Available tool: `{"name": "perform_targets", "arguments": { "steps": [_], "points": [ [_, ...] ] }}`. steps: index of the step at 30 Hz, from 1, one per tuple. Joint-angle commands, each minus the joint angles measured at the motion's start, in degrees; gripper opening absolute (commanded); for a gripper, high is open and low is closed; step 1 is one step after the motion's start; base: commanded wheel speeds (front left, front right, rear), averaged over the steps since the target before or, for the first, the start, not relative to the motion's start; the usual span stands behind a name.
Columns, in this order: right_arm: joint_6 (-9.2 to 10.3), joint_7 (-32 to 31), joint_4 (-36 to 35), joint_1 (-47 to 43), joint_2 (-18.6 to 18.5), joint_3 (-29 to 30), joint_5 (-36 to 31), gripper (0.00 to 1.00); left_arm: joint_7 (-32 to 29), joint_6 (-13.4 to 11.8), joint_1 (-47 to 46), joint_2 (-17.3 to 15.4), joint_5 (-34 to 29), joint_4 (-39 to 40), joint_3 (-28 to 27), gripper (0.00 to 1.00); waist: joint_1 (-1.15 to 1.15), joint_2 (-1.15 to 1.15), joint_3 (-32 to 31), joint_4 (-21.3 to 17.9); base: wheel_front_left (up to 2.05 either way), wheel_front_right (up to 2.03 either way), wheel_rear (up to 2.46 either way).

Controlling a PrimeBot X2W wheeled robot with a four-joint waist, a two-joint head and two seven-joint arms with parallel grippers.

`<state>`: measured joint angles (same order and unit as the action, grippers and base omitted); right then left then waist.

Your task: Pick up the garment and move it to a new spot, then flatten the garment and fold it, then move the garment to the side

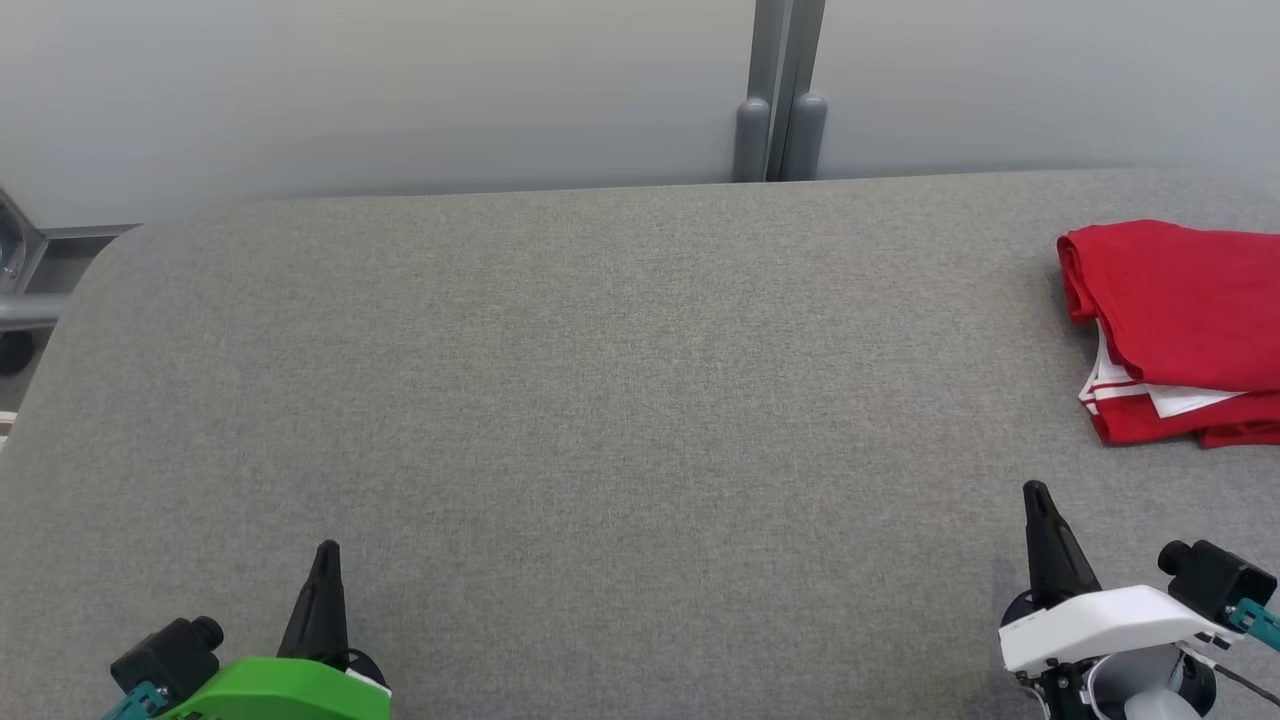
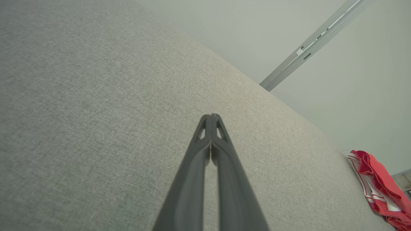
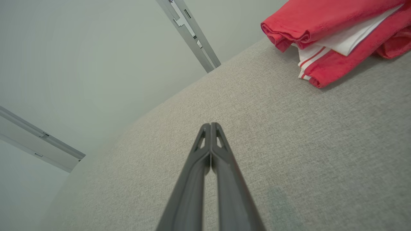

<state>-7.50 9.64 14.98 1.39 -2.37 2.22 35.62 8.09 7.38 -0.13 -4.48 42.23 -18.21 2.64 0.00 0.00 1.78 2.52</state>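
The garment is red with white striped trim and lies folded in a stack at the right edge of the grey table. It also appears at the far lower right of the left wrist view as the garment and at the top right of the right wrist view as the garment. My left gripper sits low at the front left, shut, with nothing between its fingertips. My right gripper hovers at the front right, a short way in front of the garment, shut and holding nothing, as its own view shows.
A pale wall with a grey vertical post stands behind the table's far edge. A metal frame piece shows off the table's left corner. The wide grey cloth surface stretches between the grippers and the far edge.
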Motion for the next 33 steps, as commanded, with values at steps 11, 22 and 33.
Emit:
{"name": "perform_targets", "arguments": {
  "steps": [11, 22, 33],
  "points": [
    [0.00, -2.2, -2.6, -0.5, -0.3, 1.0, 9.9, 0.00, -2.7, 0.1, -2.4, 0.0, 8.7, 1.6, -1.3, 0.00, 0.00, 0.00, -0.2, -0.3, 0.00, 0.00, 0.00],
    [0.00, -4.0, -3.9, -1.2, -0.4, 1.8, 18.0, 0.00, -5.1, 0.1, -3.1, 0.2, 15.9, 2.1, -2.1, 0.00, 0.00, 0.00, -0.4, -0.5, 0.00, 0.00, 0.00],
    [0.00, -5.7, -5.1, -1.9, -0.4, 2.4, 25.3, 0.00, -7.3, 0.1, -3.8, 0.4, 22.4, 2.6, -3.0, 0.00, 0.00, 0.00, -0.5, -0.8, 0.00, 0.00, 0.00]
  ]
}}
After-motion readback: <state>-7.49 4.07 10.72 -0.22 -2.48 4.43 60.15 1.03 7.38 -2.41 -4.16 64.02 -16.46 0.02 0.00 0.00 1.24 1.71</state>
